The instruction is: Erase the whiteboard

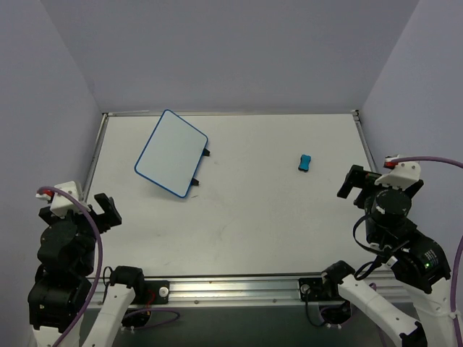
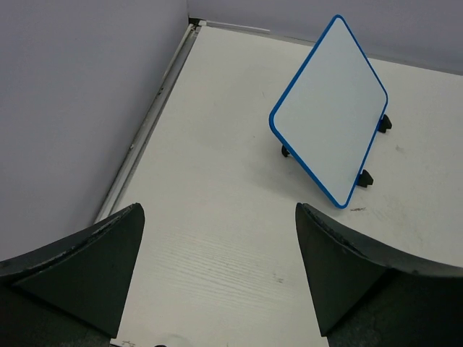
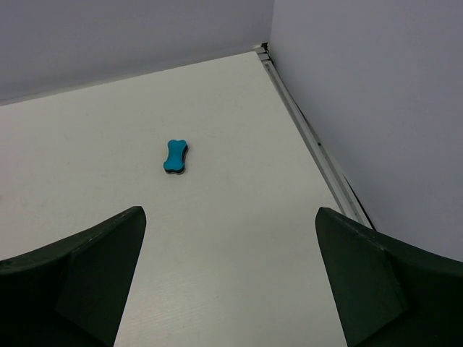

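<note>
Blue-framed whiteboard [image 2: 329, 108] beyond left gripper [image 2: 218, 211]

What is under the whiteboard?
Small black feet poke out from under the whiteboard and stand on the white table. The board covers the spot right beneath it, so anything else there is hidden.

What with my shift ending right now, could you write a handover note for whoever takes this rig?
Left end effector: open, empty, near the left edge of the table.
Right end effector: open, empty, near the right edge.
Whiteboard: standing tilted, far left.
Eraser: lying on the table, far right, ahead of the right arm.
Done: board face shows no writing in either view.
Left: nothing visibly left to wipe; eraser not picked up.
</note>
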Available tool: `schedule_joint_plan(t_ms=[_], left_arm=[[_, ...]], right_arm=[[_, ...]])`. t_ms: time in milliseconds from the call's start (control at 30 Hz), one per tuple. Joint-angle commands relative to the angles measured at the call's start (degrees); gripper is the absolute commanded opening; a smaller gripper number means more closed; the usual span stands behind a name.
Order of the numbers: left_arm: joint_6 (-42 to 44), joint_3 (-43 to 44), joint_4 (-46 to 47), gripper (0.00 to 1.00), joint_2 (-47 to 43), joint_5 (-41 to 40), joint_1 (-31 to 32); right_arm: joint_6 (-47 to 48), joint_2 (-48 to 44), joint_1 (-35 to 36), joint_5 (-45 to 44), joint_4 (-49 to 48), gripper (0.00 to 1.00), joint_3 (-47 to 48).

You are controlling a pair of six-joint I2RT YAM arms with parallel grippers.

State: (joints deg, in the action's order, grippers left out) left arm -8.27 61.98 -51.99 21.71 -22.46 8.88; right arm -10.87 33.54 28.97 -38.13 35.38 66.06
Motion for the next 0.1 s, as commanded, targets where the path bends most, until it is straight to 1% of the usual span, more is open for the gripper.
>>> schedule_joint_plan(t_ms=[0,67], left_arm=[[0.71,1.39,2.86,0.94,0.35,2.15,0.17],[0.71,1.57,2.77,0.94,0.26,1.72,0.17]], right_arm=[[-0.29,0.12,0.30,-0.72,-0.66,1.00,-0.41],[-0.29,0.47,0.30,-1.42,-0.31,1.00,0.12]])
